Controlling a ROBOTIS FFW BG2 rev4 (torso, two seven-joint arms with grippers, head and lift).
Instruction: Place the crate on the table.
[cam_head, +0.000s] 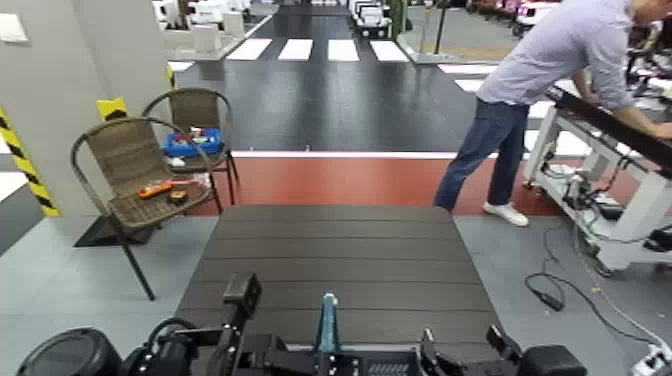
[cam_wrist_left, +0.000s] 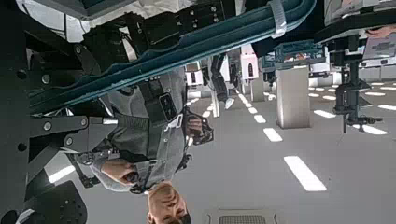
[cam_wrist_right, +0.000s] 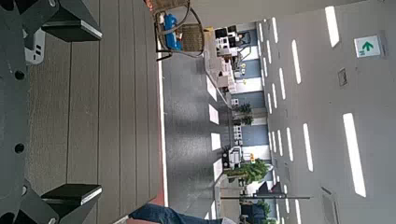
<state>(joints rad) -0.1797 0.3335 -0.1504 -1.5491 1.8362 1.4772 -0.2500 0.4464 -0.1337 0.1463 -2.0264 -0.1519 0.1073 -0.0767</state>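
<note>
Dark table ahead, crate between left gripper and right gripper.

Head view: bright, diffuse light; white stripes palest at 12 o'clock, dark table evenly lit at 6 o'clock | left wrist view: ceiling lamps glare white | right wrist view: strip lights blown out, green sign glowing
</note>
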